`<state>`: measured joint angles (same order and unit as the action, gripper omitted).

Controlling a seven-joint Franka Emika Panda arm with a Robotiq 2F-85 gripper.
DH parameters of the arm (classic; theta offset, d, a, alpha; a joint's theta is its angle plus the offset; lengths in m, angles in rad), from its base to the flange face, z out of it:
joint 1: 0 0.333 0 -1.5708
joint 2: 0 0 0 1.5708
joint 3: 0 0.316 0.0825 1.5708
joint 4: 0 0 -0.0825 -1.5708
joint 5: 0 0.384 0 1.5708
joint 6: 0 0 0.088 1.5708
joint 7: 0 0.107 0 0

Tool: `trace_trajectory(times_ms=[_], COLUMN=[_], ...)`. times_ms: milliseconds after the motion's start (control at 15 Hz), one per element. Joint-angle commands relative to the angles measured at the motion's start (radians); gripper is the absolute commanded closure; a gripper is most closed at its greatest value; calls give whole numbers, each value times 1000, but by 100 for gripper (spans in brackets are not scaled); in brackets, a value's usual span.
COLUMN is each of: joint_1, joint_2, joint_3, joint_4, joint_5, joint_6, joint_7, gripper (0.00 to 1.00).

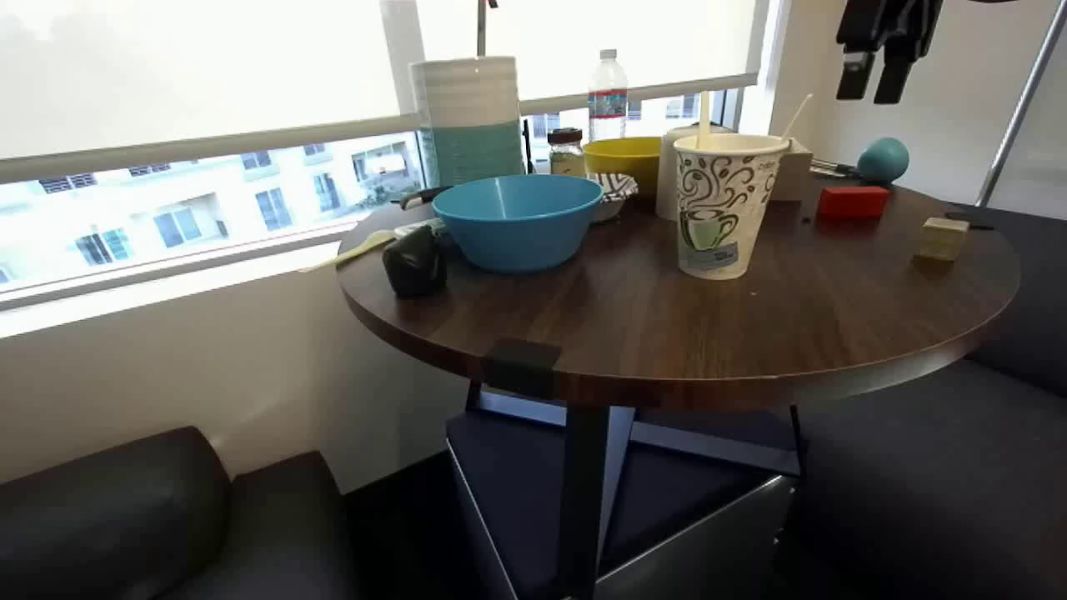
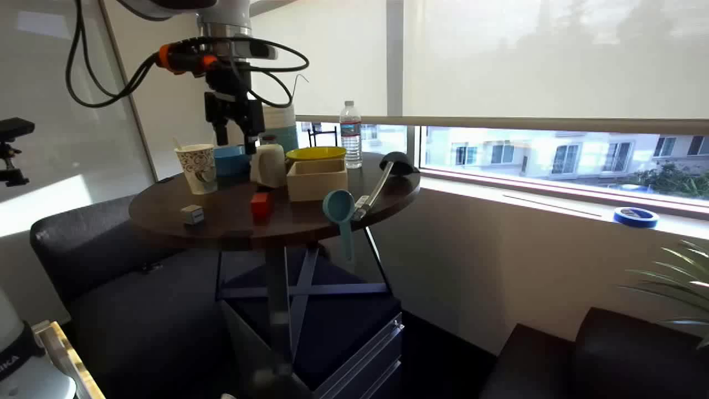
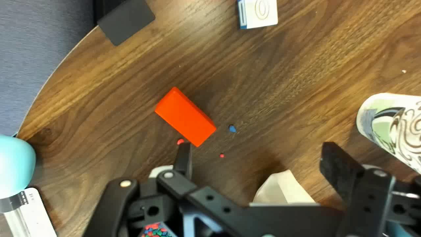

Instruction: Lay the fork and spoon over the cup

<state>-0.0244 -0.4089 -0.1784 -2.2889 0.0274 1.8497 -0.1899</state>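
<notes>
The patterned cup stands upright on the round table. Projecting from its mouth are a straight handle, near vertical, and a slanted handle, leaning outward past the rim. Their lower ends are hidden by the cup's wall, so which is fork and which is spoon cannot be confirmed. In an exterior view the gripper hangs above rim height, off to one side of the cup, fingers well spread and nothing held between them. The red block lies on that same side, apart from the cup.

Assessment: placing into the cup appears complete, and no transfer is in hand. Neither handle lies flat across the mouth; read strictly, the laying step is therefore outstanding. The next move in that case calls for centring the gripper above the cup, pinching one handle lightly and tipping it across the rim, without toppling the cup. Otherwise, standing clear suffices.
</notes>
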Motion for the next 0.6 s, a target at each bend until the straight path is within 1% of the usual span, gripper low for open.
trace_trajectory(times_ms=[0, 333, 400, 533], joint_1=[-18, -18, 2, 28], joint_2=[2, 2, -19, -45], joint_3=[15, 15, 21, 39], joint_4=[2, 2, -2, 1], joint_5=[7, 7, 3, -2], joint_6=[-3, -3, 4, -9], joint_7=[-6, -6, -65, -143], gripper=[0, 0, 0, 0])
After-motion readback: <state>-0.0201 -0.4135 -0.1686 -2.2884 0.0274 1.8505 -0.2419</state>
